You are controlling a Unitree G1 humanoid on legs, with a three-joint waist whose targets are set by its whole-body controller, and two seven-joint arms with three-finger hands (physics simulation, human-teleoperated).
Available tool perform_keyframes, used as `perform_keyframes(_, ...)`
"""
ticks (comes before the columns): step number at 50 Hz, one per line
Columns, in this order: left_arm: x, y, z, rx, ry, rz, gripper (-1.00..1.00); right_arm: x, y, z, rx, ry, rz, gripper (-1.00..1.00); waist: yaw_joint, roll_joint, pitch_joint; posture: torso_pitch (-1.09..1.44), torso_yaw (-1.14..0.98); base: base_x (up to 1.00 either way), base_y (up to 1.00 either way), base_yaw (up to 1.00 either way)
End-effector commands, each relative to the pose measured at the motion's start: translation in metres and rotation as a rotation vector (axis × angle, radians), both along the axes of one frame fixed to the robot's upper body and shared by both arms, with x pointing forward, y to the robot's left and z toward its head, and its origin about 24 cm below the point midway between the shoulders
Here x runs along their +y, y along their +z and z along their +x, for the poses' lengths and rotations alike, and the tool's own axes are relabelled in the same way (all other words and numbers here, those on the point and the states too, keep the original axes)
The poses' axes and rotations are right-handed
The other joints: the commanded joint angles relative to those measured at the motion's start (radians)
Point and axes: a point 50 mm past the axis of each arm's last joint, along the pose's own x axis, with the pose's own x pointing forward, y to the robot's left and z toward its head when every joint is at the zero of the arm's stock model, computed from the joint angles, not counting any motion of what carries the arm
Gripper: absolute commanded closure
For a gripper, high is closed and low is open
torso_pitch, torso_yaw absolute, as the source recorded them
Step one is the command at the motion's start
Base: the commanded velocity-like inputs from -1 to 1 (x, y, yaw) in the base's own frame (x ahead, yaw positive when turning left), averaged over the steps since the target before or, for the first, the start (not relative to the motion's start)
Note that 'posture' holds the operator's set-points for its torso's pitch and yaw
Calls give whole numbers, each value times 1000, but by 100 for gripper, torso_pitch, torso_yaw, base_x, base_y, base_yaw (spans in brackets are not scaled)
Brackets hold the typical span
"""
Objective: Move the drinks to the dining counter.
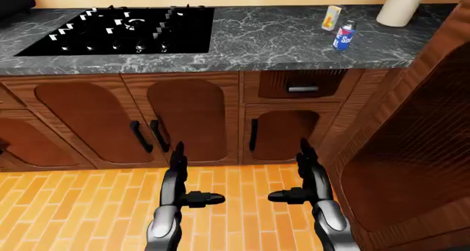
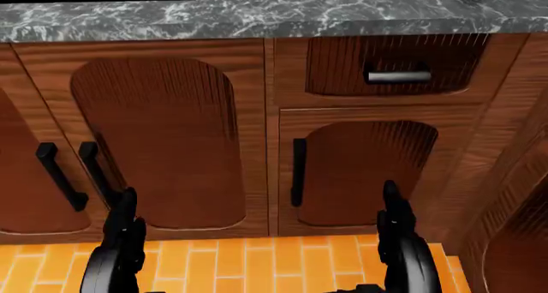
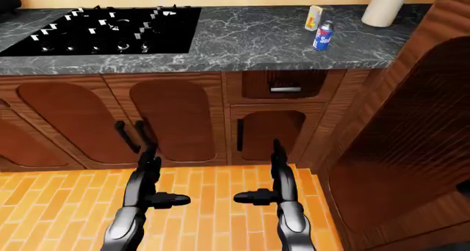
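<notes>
Blue and white, the soda can [image 1: 344, 35] is standing upright on the grey marble table [image 1: 279, 39], toward the right end in the left-eye view, and a small yellow and white drink carton [image 1: 332, 17] is standing just beside it, a little further up and to the left, the two close but whether touching I cannot tell. A pale cylinder [image 1: 401, 5], cut off by the top edge, is sitting near them to the right. Well apart to the left, a black stove [image 1: 125, 29] with dark burners is lying set into the same table. Below the marble edge, brown wooden cabinet doors [image 1: 187, 121] with black handles are running along, with a small drawer [image 1: 303, 85] bearing a grey handle under the drinks. A tall wooden panel [image 1: 422, 152] is filling the right side of the view. Both arms are hanging low over the orange brick floor [image 1: 81, 207], far below the drinks: the left hand [image 1: 185, 182] and the right hand [image 1: 302, 179] are each holding nothing, fingers spread, one pointing up and the thumb turned inward toward the other hand.
</notes>
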Motion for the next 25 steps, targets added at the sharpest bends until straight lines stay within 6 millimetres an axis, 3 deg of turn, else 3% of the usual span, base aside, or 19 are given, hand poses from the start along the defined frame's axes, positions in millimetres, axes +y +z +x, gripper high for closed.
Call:
perform_keyframes(1, 0, 37, 6, -194, 0, 8, -100, 1, 32, 11, -165, 4, -9, -100, -2, -8, -1, 0, 0, 0, 0, 0)
perform_keyframes(3, 1, 38, 7, -197, 6, 7, -100, 1, 32, 12, -167, 4, -13, -100, 9, -1, -62, 0, 0, 0, 0, 0)
perform_keyframes(4, 1, 39, 7, -200, 7, 8, -100, 1, 33, 13, -168, 3, -15, -100, 9, -1, -52, 0, 0, 0, 0, 0)
perform_keyframes(5, 2, 40, 7, -201, 8, 7, -100, 2, 35, 12, -170, 4, -17, -100, 7, -6, -17, 0, 0, 0, 0, 0)
perform_keyframes(7, 2, 40, 7, -203, 11, 8, -100, 1, 36, 13, -175, 3, -20, -100, 9, -7, -69, 0, 0, 0, 0, 0)
perform_keyframes(8, 1, 41, 6, -205, 9, 10, -100, 1, 36, 14, -178, 3, -23, -100, 9, -7, -75, 0, 0, 0, 0, 0)
perform_keyframes(16, 1, 61, 9, -234, 7, 31, -100, 2, 54, 19, -211, 8, -38, -100, 9, -4, -82, 0, 0, 0, 0, 0)
perform_keyframes(25, -3, 111, 12, -304, -23, 62, -100, -1, 104, 20, -287, 3, -53, -100, 10, -4, -93, 0, 0, 0, 0, 0)
